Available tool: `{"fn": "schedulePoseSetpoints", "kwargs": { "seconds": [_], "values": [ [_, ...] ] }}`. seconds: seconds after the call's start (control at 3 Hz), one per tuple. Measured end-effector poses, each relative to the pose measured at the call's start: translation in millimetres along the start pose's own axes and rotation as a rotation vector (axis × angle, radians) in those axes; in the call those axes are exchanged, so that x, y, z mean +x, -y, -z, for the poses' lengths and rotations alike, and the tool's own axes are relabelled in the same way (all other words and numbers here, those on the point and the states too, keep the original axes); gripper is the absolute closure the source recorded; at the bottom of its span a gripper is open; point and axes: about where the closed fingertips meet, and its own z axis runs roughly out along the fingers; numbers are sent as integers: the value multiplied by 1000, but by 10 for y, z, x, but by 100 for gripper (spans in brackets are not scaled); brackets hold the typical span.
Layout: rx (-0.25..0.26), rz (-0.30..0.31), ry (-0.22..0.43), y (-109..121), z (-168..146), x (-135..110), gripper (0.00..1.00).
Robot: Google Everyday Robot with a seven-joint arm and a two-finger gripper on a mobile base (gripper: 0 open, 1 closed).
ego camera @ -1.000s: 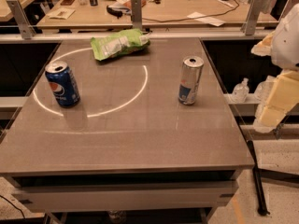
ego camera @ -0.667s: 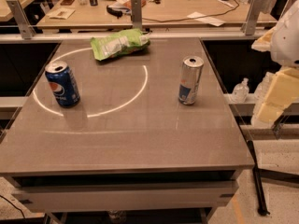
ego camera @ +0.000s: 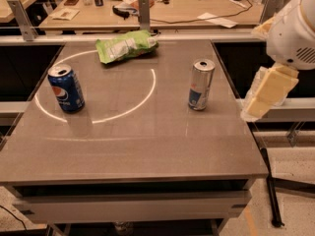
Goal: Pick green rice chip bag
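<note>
The green rice chip bag (ego camera: pixel 125 45) lies flat near the far edge of the grey table (ego camera: pixel 147 146), a crumpled light-green bag with white patches. My gripper (ego camera: pixel 255 108) hangs off the table's right edge, cream-coloured under the white arm (ego camera: pixel 295 31). It is well to the right of the bag and nearer to me, and it holds nothing that I can see. The slim silver-and-blue can stands between it and the bag.
A blue Pepsi can (ego camera: pixel 66 88) stands at the left, on a white circle line (ego camera: pixel 142 100). A slim silver-and-blue can (ego camera: pixel 201 84) stands right of centre. A rail with posts (ego camera: pixel 143 14) and a cluttered wooden desk (ego camera: pixel 197 6) lie behind the table.
My gripper has moved a little to the left and up, closer to the table's right edge. The bag and both cans have not moved.
</note>
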Motion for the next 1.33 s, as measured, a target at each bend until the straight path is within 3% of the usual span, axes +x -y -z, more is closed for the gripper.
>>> {"fn": "schedulePoseSetpoints", "kwargs": {
  "seconds": [0.67, 1.33],
  "values": [
    [52, 57, 76, 372, -152, -543, 0],
    [147, 36, 67, 737, -534, -818, 0]
  ]
}}
